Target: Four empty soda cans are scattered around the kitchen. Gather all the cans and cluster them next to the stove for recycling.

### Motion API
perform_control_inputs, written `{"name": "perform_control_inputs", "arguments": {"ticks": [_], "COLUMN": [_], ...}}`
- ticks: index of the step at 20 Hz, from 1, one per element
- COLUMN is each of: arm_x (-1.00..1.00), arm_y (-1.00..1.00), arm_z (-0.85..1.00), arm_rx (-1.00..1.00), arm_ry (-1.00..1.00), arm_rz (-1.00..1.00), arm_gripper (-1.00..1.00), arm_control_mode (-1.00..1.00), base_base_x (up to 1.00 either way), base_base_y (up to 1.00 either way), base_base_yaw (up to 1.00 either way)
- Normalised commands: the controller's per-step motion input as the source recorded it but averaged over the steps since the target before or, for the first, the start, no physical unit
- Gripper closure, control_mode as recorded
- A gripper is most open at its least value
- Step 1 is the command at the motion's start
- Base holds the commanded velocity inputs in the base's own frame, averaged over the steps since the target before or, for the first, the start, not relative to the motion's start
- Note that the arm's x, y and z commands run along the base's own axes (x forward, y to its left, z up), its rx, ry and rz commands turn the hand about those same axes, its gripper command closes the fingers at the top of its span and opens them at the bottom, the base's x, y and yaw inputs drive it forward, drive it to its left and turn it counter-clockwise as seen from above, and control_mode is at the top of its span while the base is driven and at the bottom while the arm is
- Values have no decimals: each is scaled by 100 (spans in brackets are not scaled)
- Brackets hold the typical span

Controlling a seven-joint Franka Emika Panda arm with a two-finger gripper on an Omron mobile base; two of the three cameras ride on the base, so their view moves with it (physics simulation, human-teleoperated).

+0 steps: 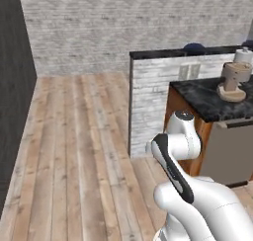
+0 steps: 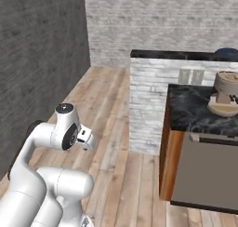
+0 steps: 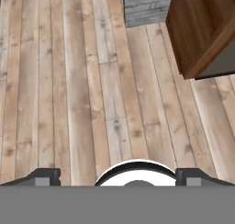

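The soda cans and the stove are out of view. My gripper (image 3: 118, 176) points down at the wood plank floor (image 3: 82, 90). It is open, its two dark fingertips (image 3: 43, 176) stand wide apart, and nothing is between them. The white arm is folded up close over the base, with the hand (image 2: 86, 137) out in front of the elbow.
A black marbled counter (image 1: 202, 94) on a brown wood cabinet (image 3: 202, 30) stands ahead on the right, carrying a tan appliance (image 1: 233, 82). Behind it rises a white brick half-wall (image 1: 148, 97). A dark wall (image 1: 15, 87) bounds the left. Open floor (image 1: 74, 151) lies between.
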Motion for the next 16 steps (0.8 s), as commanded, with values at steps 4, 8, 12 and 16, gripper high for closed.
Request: {"name": "perform_control_inputs", "arguments": {"ticks": [4,8,12,16], "arm_x": [0,0,0,0], "arm_y": [0,0,0,0], "arm_z": [0,0,0,0], "arm_rx": [0,0,0,0], "arm_ry": [0,0,0,0], "arm_rz": [0,0,0,0], "arm_gripper": [-100,-100,-100,-100], "arm_control_mode": [100,100,100,100], "base_base_x": [45,52,56,61], "base_base_y": [60,57,54,50], "base_base_yaw": [0,0,0,0]}}
